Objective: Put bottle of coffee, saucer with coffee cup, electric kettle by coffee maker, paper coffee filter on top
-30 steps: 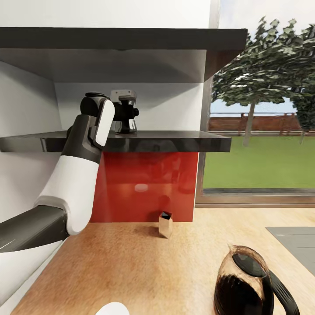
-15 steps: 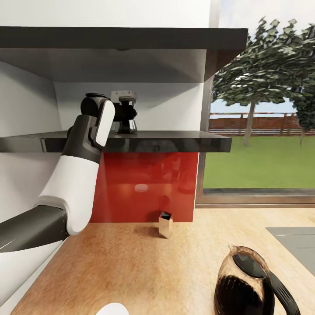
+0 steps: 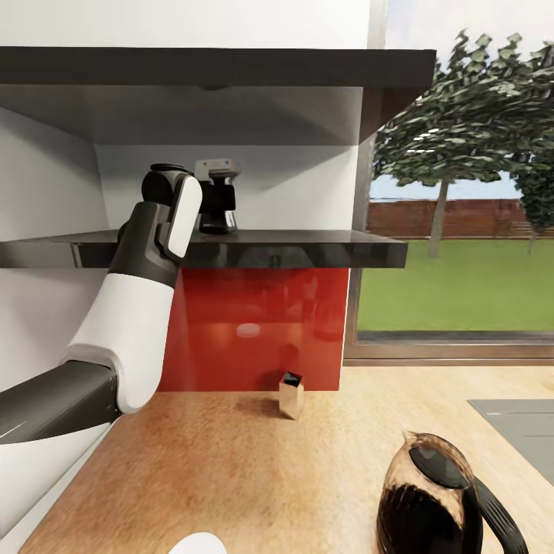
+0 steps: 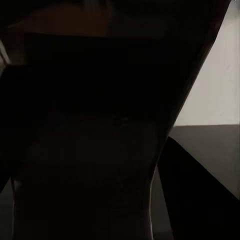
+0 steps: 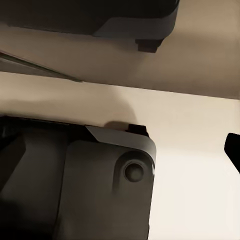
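My left arm reaches up to the dark kitchen shelf (image 3: 308,248), and my left gripper (image 3: 218,206) stands on it close to the back wall. In the left wrist view a very dark body, the bottle of coffee (image 4: 95,150), sits right between the fingers, and one finger (image 4: 200,200) lies against its side. The gripper looks shut on it. The electric kettle (image 3: 427,500), domed glass with a black handle, stands on the kitchen countertop (image 3: 231,469) at the front right. In the right wrist view one fingertip (image 5: 233,149) of my right gripper shows far out at the edge, over a beige surface.
A small brown carton (image 3: 291,395) stands on the countertop before the red backsplash (image 3: 261,323). A white rounded thing (image 3: 198,543) pokes in at the front edge. A grey hob plate (image 3: 519,427) lies at the right. A second shelf (image 3: 231,65) hangs overhead.
My left gripper's fingers on the shelf have drawn together, so their outline is narrower than a second ago. The arm and the camera have stayed put.
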